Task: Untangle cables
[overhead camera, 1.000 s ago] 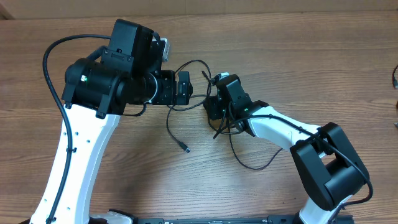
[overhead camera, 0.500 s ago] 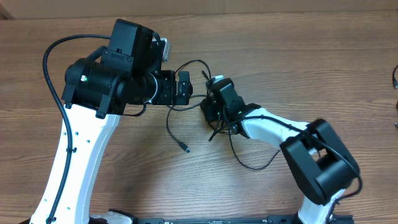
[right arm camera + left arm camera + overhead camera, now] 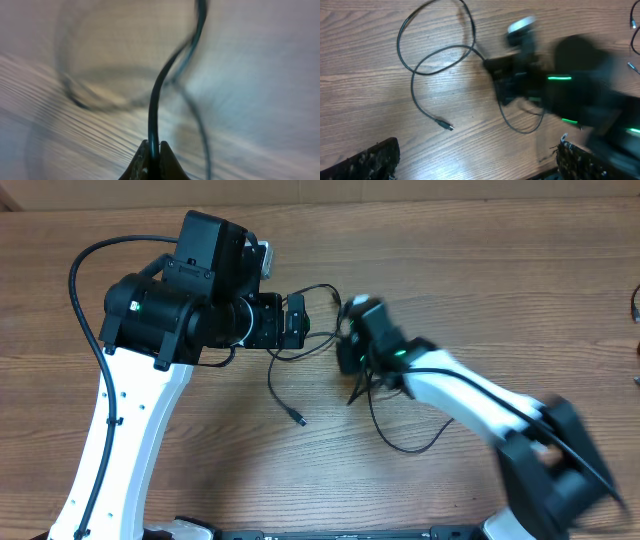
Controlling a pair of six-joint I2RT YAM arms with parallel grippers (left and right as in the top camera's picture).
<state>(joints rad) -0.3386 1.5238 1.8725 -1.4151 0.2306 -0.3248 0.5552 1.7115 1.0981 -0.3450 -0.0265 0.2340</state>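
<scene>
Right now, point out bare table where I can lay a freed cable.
Free: the table's back, behind the right arm; the front, between the left arm and the plug. Crowded: cables between left hand and right hand.

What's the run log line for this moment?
phase: untangling | left gripper: open | right gripper: shut on cable, arm blurred | plug end: loose on table

Matt wood-grain table [image 3: 450, 270] under smooth, slightly glossy black cables [image 3: 152, 120].

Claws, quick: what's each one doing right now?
Left claw: open, holding nothing.
Right claw: closed on a thin black cable.
</scene>
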